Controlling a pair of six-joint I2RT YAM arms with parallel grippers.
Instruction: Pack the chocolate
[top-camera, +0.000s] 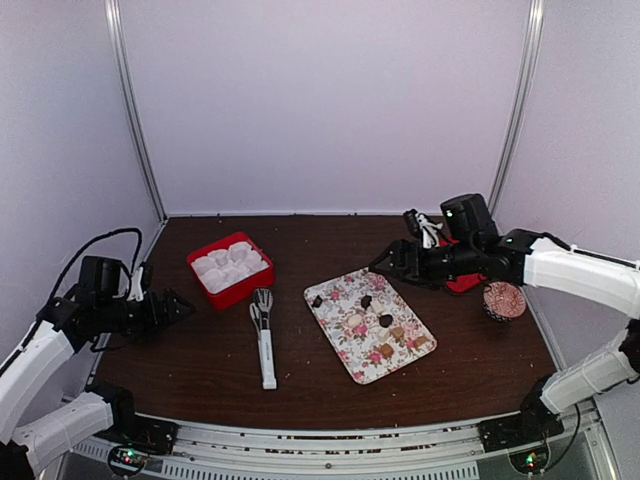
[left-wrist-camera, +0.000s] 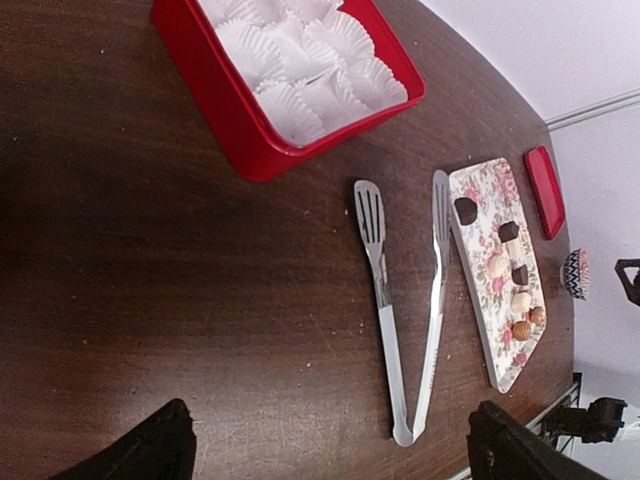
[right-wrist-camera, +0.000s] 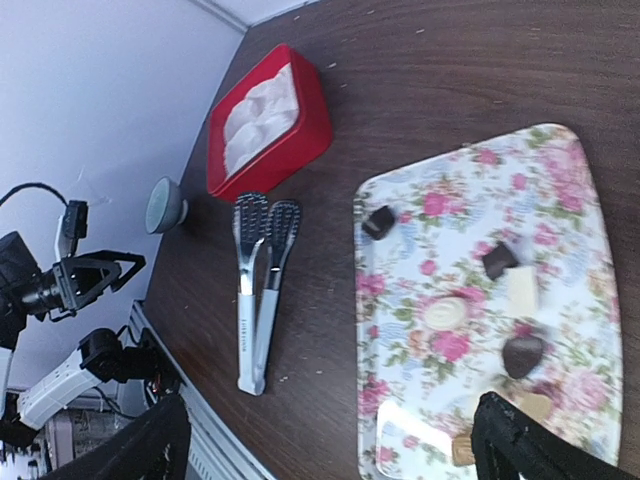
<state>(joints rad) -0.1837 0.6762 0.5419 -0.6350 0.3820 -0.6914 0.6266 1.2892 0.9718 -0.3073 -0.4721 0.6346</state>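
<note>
Dark wood tabletop carries all items. Floral tray lies right of centre. Red box of white paper cups stands left, well apart from it. Left hand and right hand hover with fingers apart, empty. Metal tongs lie between box and tray, untouched. Chocolate: small dark and tan pieces, all on the tray, none boxed. Assessment: packing not begun. Next move likely calls for reaching the right hand over the tray toward the chocolates.

Shiny metal tongs, dark wood-grain table, glossy red box
</note>
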